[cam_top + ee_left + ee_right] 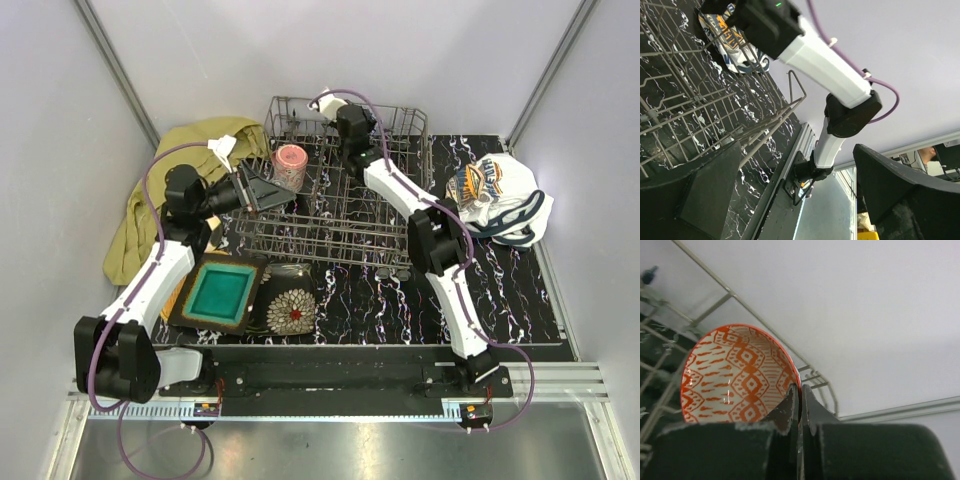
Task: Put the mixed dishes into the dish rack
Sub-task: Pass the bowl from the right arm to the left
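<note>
Placing step: your right gripper [800, 390] is pinching the red bowl [735, 375] by its rim, apparently over the dish rack [330, 262] at top centre of the overhead view, so seat it between tines before you release, while the left gripper [268, 190] sits spread beside the pink cup [290, 165].

Pale grey walls [200, 60] enclose a black marbled tabletop [370, 300] — metal rail [560, 378] in front

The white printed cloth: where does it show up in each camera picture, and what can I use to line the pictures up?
Top external: the white printed cloth lies at the right, just off the right end of the dish rack.
Left wrist: upper left, beyond the rack's wires, partly behind the right arm.
Right wrist: not in it.
Shared landmark: the dish rack's grey wires, seen in all three views.
</note>
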Tool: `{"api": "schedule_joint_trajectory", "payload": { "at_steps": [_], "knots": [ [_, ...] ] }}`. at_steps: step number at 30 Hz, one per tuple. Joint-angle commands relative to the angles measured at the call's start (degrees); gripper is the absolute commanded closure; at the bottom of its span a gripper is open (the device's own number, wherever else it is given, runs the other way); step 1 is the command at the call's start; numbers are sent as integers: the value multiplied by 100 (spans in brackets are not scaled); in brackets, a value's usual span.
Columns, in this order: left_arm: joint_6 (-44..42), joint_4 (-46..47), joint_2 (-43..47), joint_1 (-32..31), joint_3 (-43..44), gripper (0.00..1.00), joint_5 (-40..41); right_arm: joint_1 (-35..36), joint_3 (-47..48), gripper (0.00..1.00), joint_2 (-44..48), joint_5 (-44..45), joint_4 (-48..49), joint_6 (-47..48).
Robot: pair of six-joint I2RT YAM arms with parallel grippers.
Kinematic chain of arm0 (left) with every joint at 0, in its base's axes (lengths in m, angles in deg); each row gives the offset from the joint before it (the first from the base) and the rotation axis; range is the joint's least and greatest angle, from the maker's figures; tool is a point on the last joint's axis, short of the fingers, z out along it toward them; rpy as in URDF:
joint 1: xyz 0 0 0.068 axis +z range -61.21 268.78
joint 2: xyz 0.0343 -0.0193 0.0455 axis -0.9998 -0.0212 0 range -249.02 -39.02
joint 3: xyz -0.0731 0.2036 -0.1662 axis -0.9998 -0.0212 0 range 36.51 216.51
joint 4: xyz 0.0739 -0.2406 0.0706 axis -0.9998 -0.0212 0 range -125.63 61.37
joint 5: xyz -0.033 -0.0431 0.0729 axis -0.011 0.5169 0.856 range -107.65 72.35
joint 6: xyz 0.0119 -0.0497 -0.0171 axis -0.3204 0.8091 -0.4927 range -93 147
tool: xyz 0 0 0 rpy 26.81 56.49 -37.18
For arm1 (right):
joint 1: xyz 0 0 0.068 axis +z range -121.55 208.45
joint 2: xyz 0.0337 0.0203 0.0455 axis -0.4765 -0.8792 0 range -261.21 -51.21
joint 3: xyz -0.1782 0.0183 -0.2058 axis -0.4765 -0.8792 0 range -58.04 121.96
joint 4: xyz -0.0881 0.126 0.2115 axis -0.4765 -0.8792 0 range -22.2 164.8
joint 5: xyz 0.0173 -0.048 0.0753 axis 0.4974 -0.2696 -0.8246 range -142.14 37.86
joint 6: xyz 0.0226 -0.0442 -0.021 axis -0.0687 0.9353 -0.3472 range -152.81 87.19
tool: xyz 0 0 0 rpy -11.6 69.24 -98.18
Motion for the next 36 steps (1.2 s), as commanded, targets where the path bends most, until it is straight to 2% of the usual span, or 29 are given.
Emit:
{"api": "schedule_joint_trajectory", "payload": {
  "at_steps": [1,6,14,31,36],
  "knots": [
    [145,427,378,130,-50,2,32,-43,-290,100,-70,656,2348,1838],
    [391,699,344,201,-146,2,-47,-52,-581,100,-307,332,3545,2966],
    [532,919,308,245,-217,2,-117,-43,-1161,100,-422,-433,4348,3925],
    [559,1016,203,280,-261,2,-153,-52,-1522,100,-176,-1260,3742,3952],
    [559,1016,194,297,-261,2,-170,-78,-1724,100,52,-1549,3145,3672]
  ]
}}
